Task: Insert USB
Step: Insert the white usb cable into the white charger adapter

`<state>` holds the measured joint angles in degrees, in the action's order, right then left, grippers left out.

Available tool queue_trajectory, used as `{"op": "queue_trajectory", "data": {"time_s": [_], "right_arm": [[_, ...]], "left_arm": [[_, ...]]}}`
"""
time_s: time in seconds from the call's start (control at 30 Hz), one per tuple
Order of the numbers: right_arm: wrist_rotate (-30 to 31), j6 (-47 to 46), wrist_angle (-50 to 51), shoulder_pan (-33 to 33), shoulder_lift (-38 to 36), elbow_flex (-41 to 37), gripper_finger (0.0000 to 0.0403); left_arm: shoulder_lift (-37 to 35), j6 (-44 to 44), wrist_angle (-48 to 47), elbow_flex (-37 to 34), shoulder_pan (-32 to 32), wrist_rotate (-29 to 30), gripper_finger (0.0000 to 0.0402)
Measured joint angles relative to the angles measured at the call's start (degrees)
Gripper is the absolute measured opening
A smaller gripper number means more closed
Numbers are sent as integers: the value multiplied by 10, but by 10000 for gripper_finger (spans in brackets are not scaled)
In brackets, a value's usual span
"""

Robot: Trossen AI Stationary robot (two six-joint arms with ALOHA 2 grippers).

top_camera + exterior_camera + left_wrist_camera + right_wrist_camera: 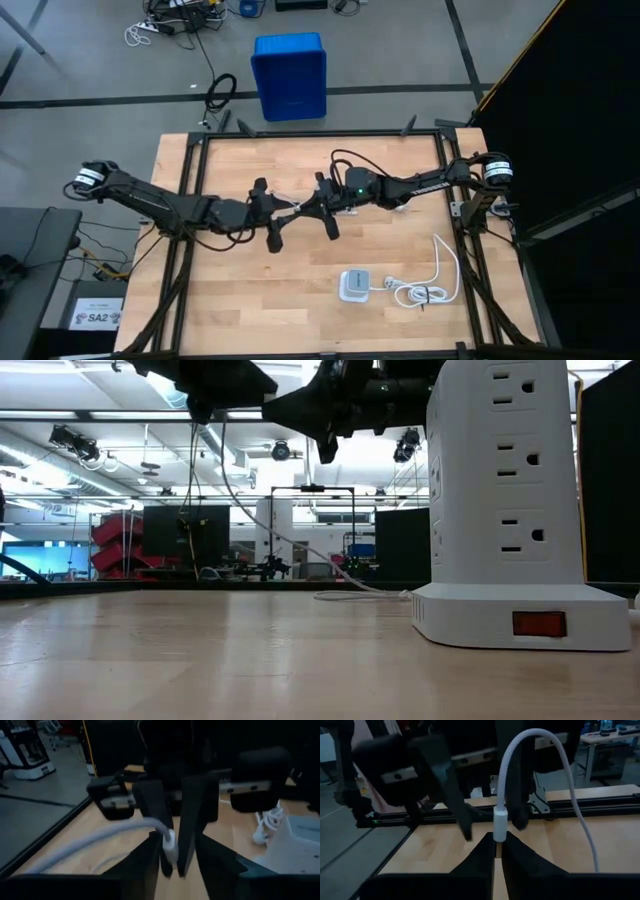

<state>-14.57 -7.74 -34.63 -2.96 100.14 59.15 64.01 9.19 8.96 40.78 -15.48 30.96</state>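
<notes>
The USB cable [506, 775] is thin, white and braided, with a white plug [499, 825] at the end. Both grippers meet above the middle of the table. My right gripper [304, 208] [498, 851] is shut on that plug. My left gripper [291, 213] [180, 870] faces it, open. Its fingers [451, 800] stand on either side of the cable just behind the plug, and I see no touch. From the plug the cable loops away, and its lower part [345, 596] lies on the table. My right gripper pinches the plug [170, 849] between its two fingers, at the end away from the cable. The fingers reach in about level from the table's right. The plug is lifted clear and sticks out past the fingertips, and the cable curves off slack behind it.
A white power tower with outlets and a red switch [500, 500] stands near the table's near edge, seen from above as a square white box [352, 285]. Its bundled white cord [420, 293] lies to the right of it. A blue bin [290, 75] stands on the floor beyond the table.
</notes>
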Motion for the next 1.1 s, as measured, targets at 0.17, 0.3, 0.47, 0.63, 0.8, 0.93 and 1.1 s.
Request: {"op": "queue_trajectory", "data": {"time_s": [0.17, 0.3, 0.47, 0.63, 0.8, 0.93, 1.1], "right_arm": [[0, 4, 0, 0, 0, 0, 0], [-2, 4, 0, 1, 0, 0, 0], [-2, 4, 0, 3, 0, 0, 0], [-3, 4, 0, 3, 0, 0, 0], [-3, 4, 0, 3, 0, 0, 0], [-4, 4, 3, 3, 1, 0, 0], [-4, 4, 2, 3, 1, 0, 0]], "left_arm": [[-22, -4, 99, -55, -7, 9, 145], [-13, -11, 193, -100, -2, 9, 147], [-7, -10, 275, -133, 7, 8, 147], [-6, 0, 274, -138, 17, 0, 147], [22, 3, 299, -138, 28, -19, 147], [47, 3, 332, -138, 33, -19, 147], [48, 0, 343, -138, 34, -21, 147]]}}
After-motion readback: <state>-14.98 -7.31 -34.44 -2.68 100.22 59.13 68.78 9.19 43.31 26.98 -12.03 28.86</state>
